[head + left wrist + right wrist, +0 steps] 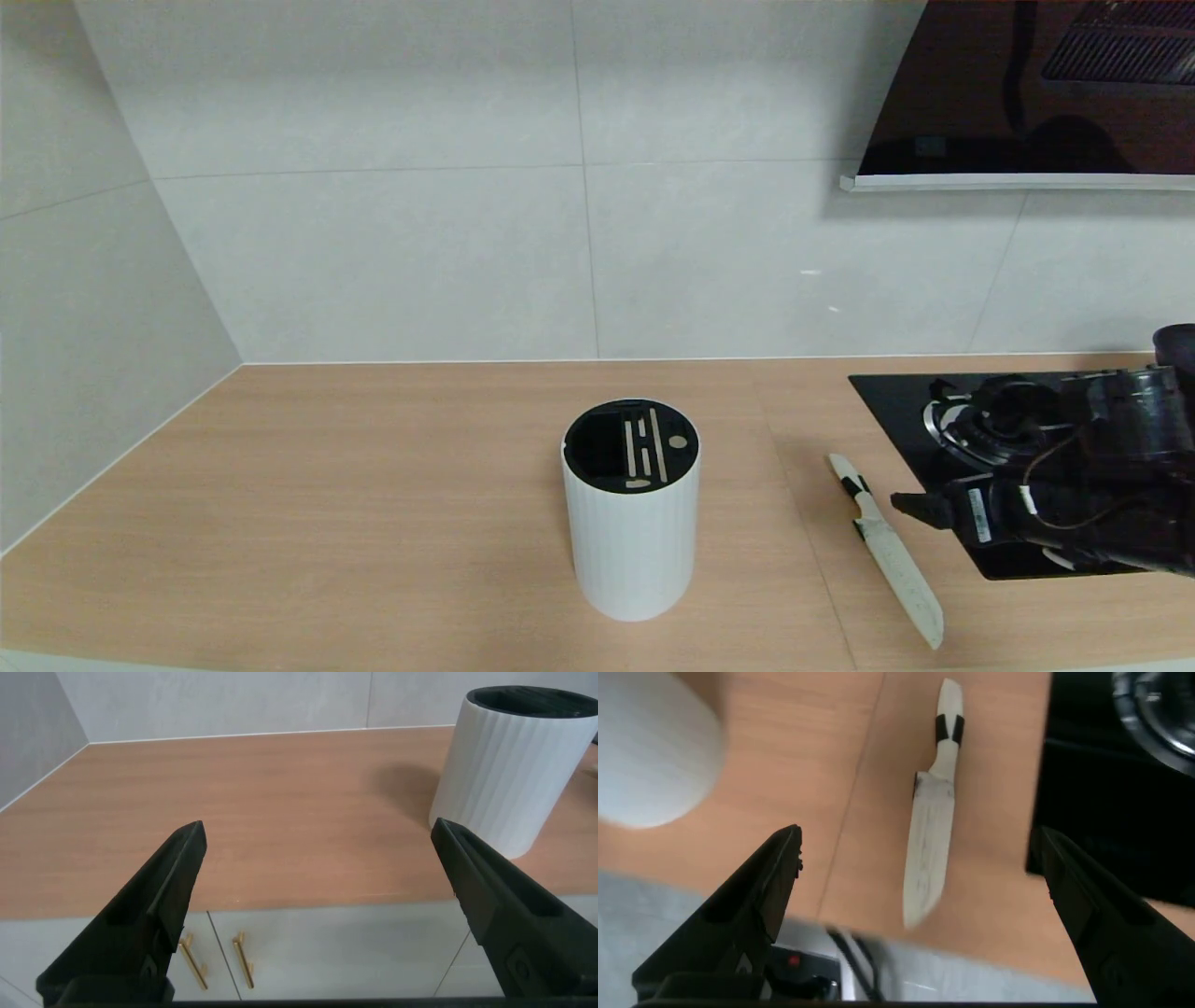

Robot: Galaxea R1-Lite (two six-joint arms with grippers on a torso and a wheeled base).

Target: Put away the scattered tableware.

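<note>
A white knife (882, 546) with a black band on its handle lies flat on the wooden counter, between the white cylindrical holder (631, 509) and the black stove (896, 411). The holder's black top has slots and one larger opening. My right gripper (924, 511) hovers just right of the knife, over the stove's near corner. In the right wrist view this gripper (918, 842) is open and the knife (932, 831) lies below, between its fingers. My left gripper (316, 831) is open and holds nothing, in front of the counter's front edge, left of the holder (514, 765).
A gas burner (990, 425) sits on the stove, and a dark range hood (1027, 93) hangs on the tiled wall above. Below the counter edge are cabinet doors with gold handles (243, 959). Bare wood spreads left of the holder.
</note>
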